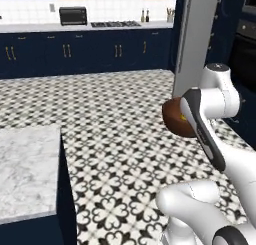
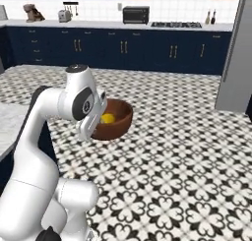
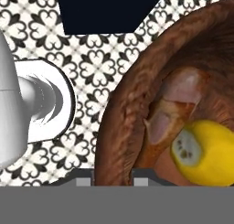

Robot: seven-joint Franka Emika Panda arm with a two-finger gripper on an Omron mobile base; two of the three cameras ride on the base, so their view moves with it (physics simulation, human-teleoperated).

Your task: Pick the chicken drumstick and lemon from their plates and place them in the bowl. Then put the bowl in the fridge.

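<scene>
Left base view — fridge (image 1: 195, 39) behind bowl (image 1: 172, 118)

Bright, even rendered light; soft, slightly blurry, faint shadows.

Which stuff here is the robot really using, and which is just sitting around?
Part of the job:
- bowl, held up by its rim in the claw
- lemon inside the bowl
- chicken drumstick inside the bowl
- fridge, where the bowl goes

Just sitting around:
- toaster oven
- stovetop
- marble counter
</scene>
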